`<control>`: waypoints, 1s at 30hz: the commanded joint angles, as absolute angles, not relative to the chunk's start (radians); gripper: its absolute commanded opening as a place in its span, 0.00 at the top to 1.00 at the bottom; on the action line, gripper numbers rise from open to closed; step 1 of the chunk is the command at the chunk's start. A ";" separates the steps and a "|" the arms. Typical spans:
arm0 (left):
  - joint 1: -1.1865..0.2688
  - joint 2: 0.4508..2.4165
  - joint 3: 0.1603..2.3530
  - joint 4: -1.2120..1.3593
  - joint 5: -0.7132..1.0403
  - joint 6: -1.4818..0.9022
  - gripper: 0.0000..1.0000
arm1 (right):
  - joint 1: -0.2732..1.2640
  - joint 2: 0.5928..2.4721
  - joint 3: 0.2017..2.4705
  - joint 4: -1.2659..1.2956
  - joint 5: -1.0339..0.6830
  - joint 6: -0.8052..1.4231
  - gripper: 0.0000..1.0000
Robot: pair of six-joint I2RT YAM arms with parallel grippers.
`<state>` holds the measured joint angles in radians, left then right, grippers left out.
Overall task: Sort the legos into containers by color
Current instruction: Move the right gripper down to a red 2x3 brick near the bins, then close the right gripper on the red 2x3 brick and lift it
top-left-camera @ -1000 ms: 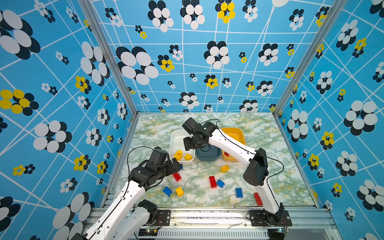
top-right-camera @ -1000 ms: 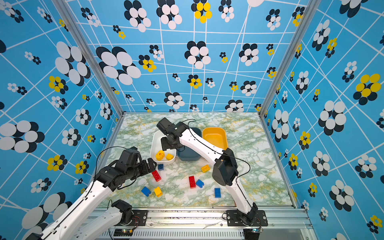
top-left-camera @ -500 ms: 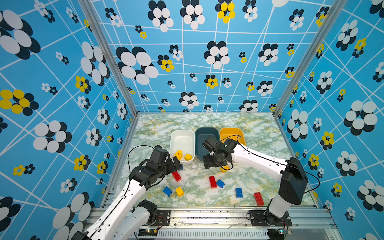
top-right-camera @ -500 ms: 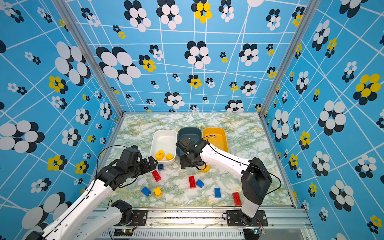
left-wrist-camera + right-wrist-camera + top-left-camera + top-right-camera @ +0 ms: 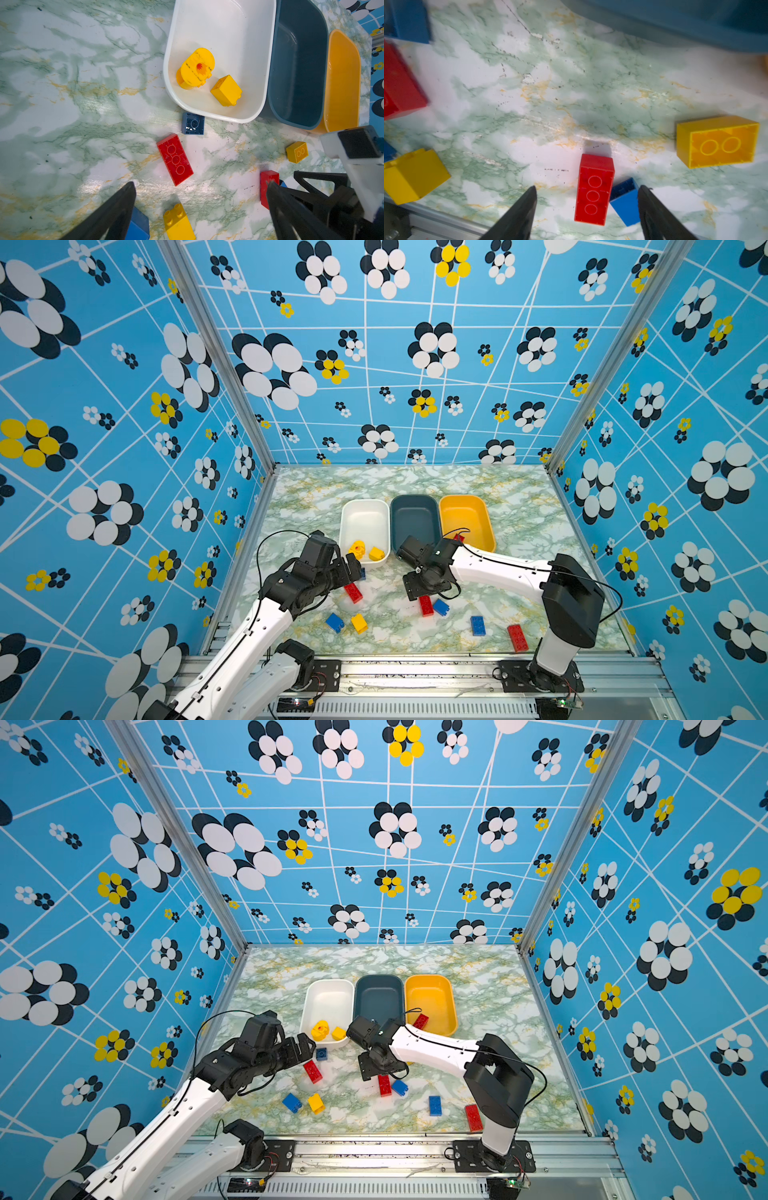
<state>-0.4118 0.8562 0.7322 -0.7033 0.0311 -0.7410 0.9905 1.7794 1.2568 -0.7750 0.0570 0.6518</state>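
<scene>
**Nine legos (image 5: 478,625) loose, right jaws back over a red one**

The right gripper (image 5: 588,188) has its jaws spread and empty, low over the marbled table (image 5: 374,481). The red oblong brick (image 5: 593,199) lies between them. A blue brick (image 5: 626,201) touches that brick's side and sits close against one fingertip (image 5: 646,199).

A second ago this gripper was far out over the white tub (image 5: 363,514) and the slate tub (image 5: 415,518). It has since swung back to their near side. I judge that a delivery trip is over and the next pick is starting. Red is the likely target, since a lone red brick (image 5: 420,1020) already lies at the near end of the yellow-orange tub (image 5: 467,514). The blue neighbour is the risk, because closing on this line could catch both colours.

The left gripper (image 5: 200,185) has not moved. Its jaws are spread wide and hold nothing, just near of the white tub. A second red oblong (image 5: 175,159) and a dark blue brick (image 5: 193,123) lie just beyond its tips. The white tub holds two yellow pieces (image 5: 365,551), and the slate tub in the middle looks empty.

The right arm (image 5: 498,572) rises from the near right with its elbow high. Its forearm stretches left to mid-table and the wrist is bent down. The left arm (image 5: 266,626) climbs from the near left and reaches far and right, tilting its gripper down toward the white tub's near end.
</scene>
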 commanded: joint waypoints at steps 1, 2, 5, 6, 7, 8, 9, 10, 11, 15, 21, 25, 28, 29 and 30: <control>-0.405 0.844 0.711 -0.712 0.052 -0.733 0.01 | 0.999 1.809 1.241 -0.771 0.068 0.670 0.23; -0.405 0.842 0.707 -0.712 0.056 -0.737 0.01 | 1.000 1.815 1.241 -0.772 0.069 0.670 0.24; -0.405 0.835 0.698 -0.707 0.065 -0.742 0.01 | 1.002 1.826 1.234 -0.772 0.068 0.675 0.25; -0.405 0.834 0.697 -0.707 0.066 -0.743 0.01 | 1.001 1.829 1.232 -0.775 0.066 0.677 0.25; -0.405 0.835 0.697 -0.707 0.067 -0.743 0.01 | 1.001 1.833 1.228 -0.774 0.063 0.678 0.26; -0.406 0.834 0.697 -0.706 0.067 -0.744 0.01 | 1.003 1.836 1.225 -0.771 0.061 0.679 0.27; -0.406 0.834 0.697 -0.705 0.067 -0.744 0.01 | 1.004 1.839 1.219 -0.766 0.060 0.682 0.28; -0.405 0.834 0.696 -0.703 0.066 -0.745 0.01 | 1.006 1.845 1.216 -0.765 0.058 0.684 0.29; -0.406 0.833 0.694 -0.703 0.067 -0.745 0.01 | 1.008 1.849 1.215 -0.763 0.057 0.685 0.29; -0.406 0.835 0.695 -0.702 0.069 -0.743 0.01 | 1.012 1.868 1.214 -0.755 0.057 0.689 0.32; -0.406 0.832 0.695 -0.709 0.063 -0.741 0.01 | 1.020 1.890 1.224 -0.749 0.058 0.689 0.38; -0.405 0.828 0.697 -0.714 0.061 -0.740 0.01 | 1.021 1.901 1.233 -0.753 0.058 0.690 0.46; -0.405 0.828 0.699 -0.714 0.061 -0.739 0.01 | 1.023 1.907 1.239 -0.761 0.063 0.690 0.52; -0.406 0.828 0.699 -0.714 0.061 -0.741 0.01 | 1.023 1.907 1.241 -0.762 0.067 0.690 0.54; -0.405 0.829 0.700 -0.713 0.061 -0.739 0.01 | 1.023 1.907 1.242 -0.764 0.068 0.692 0.56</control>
<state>-0.4118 0.8448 0.7071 -0.7036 0.0566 -0.7414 1.0145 1.8835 1.2247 -0.7486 0.0547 0.6796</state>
